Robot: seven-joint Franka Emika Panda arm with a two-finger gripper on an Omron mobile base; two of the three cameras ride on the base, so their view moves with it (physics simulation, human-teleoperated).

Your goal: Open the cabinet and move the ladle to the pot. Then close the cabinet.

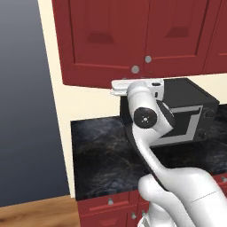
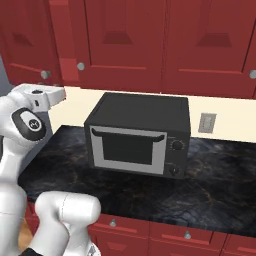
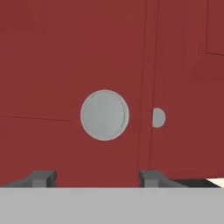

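While pointed straight at the cabinet (image 3: pixel 65 52), sits right up close to the doors, the left one ajar, the right one shut. Big round knob (image 3: pixel 105 115) dead centre in hand view, second knob (image 3: pixel 158 117) at 3 o'clock of it across the door seam. Gripper (image 3: pixel 97 177) at 6 o'clock under the big knob, jaws apart, gripping nothing. Microwave (image 2: pixel 137 135) on the counter (image 2: pixel 220 185), at 5 o'clock of the knobs.

Counted per kind — two doors on the cabinet (image 1: pixel 133 35), the left ajar, the right closed, each with one round silver knob: left knob (image 1: pixel 135 69), right knob (image 1: pixel 148 59). One black microwave (image 2: pixel 137 135) with two dials (image 2: pixel 175 145). One wall outlet (image 2: pixel 207 122). One dark stone counter (image 2: pixel 150 195) — three drawer knobs (image 2: pixel 187 235) beneath.
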